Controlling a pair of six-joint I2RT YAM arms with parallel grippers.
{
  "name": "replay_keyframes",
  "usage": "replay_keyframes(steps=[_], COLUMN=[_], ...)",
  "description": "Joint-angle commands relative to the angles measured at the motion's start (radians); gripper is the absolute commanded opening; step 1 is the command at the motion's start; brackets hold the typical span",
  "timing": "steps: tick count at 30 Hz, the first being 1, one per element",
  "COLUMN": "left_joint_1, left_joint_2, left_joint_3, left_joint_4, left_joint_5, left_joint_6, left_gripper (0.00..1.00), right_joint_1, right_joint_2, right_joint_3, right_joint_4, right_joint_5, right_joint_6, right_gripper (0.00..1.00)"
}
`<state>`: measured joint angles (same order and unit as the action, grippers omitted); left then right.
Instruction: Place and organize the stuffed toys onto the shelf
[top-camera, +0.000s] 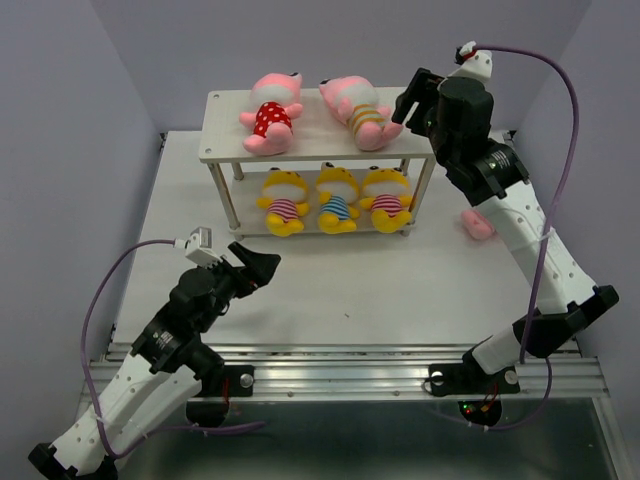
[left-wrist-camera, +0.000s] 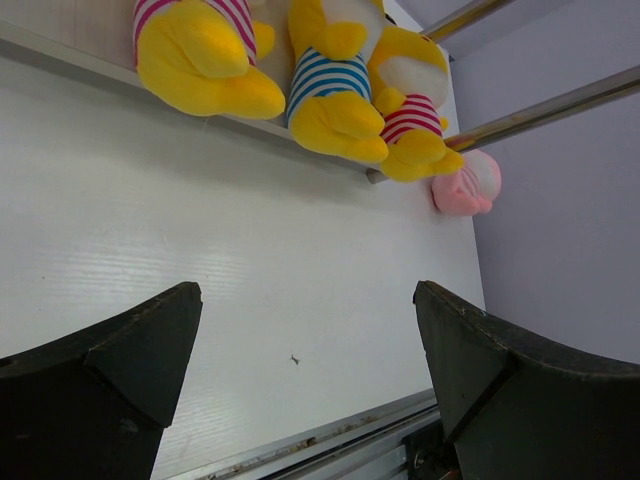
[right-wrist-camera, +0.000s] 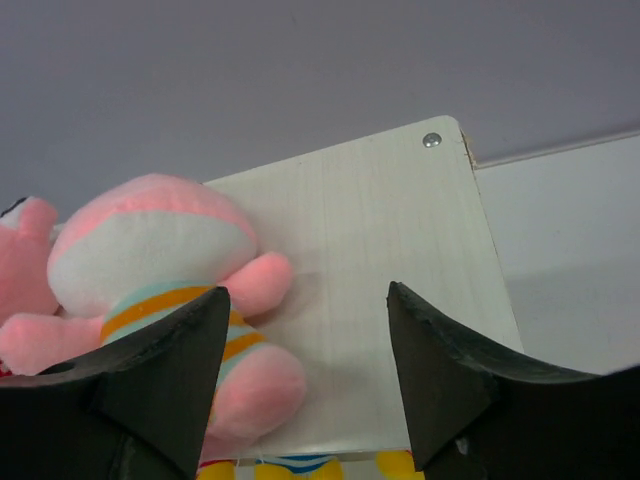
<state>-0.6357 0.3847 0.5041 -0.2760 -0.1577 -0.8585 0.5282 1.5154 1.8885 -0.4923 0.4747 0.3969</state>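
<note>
Top external view: five stuffed toys (top-camera: 337, 198) sit on the shelf (top-camera: 225, 125) — the sixth, a pink toy (top-camera: 478, 226), lies on the desk (top-camera: 330, 290) just right of it, half-hidden under the right arm (top-camera: 535, 250), long axis unclear. Higher up, the right claw (top-camera: 408, 102), jaws apart and empty, hovers at the top board's right end — far nearer than the wide-open left claw (top-camera: 262, 266).

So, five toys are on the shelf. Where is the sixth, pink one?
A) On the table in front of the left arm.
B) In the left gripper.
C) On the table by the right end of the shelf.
C: the pink toy lies on the table beside the right legs of the shelf, partly behind the right arm.
</note>
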Motion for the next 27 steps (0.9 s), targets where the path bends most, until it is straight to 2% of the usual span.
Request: replay_keyframes(steps=[1,4,13,21,27], left_joint_1=[-0.004,-0.005,-0.004,-0.004,-0.004], left_joint_2=[0.017,0.026,0.033,0.036,0.042], left_joint_3=[0.011,0.011,0.004,-0.022,-0.015], left_joint_4=[0.046,0.049,0.058,0.093,0.092], left_joint_5=[0.010,0.010,0.017,0.027,0.026], left_joint_6=[0.006,0.007,0.004,-0.010,-0.004], left_gripper=[0.99,0.99,0.99,0.99,0.99], right_joint_1=[0.003,0.003,0.003,0.003,0.003], right_joint_2=[-0.058,-0.063,-0.073,-0.067,-0.037], right_joint_3=[-0.046,-0.069,-0.094,-0.083,-0.057], right_joint_4=[0.041,0.029,0.020,0.020,0.023], right_joint_5=[-0.076,-0.123,-0.238,-0.295,-0.393], right_joint_6=[-0.006,-0.007,0.029,0.117,0.152], right_gripper=[0.65,0.58,0.48,0.50,0.51])
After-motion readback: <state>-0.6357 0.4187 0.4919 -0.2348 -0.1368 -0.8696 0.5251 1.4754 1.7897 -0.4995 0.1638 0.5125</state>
